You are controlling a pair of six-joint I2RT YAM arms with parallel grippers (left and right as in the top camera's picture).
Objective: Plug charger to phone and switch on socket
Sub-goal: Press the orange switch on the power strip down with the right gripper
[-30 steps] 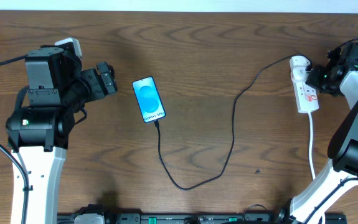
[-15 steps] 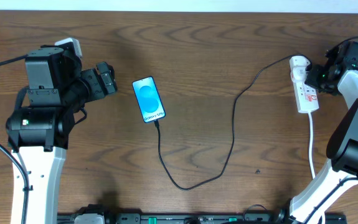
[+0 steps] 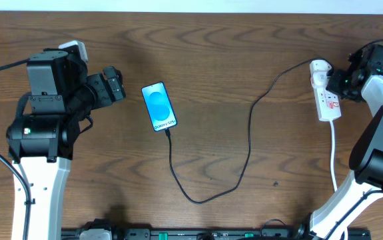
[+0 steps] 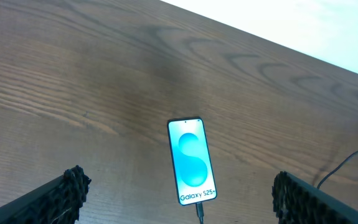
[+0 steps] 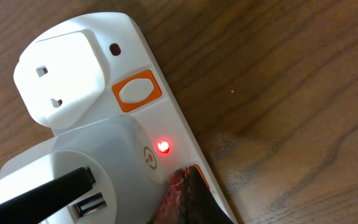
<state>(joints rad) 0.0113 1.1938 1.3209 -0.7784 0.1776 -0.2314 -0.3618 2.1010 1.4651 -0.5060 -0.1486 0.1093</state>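
Holds left fingers point(image 4: 70, 193) spread wide near the phone point(image 3: 159, 107), flat on the bench point(image 3: 231, 53) left of centre, charger point(image 3: 249, 140) plugged into its lower edge. Touches socket point(image 3: 324, 97) at far right with right fingers point(image 5: 185, 186), seemingly pressed together, beside lit red lamp point(image 5: 163, 147).

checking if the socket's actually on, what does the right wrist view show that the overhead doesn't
Only right wrist: the socket close up, its red light glowing, an orange-rimmed button, and the right fingers together over a second orange button.
Only overhead: the phone and the charger running all the way to it.
Both: the socket, with the charger plugged in, on the wooden table.
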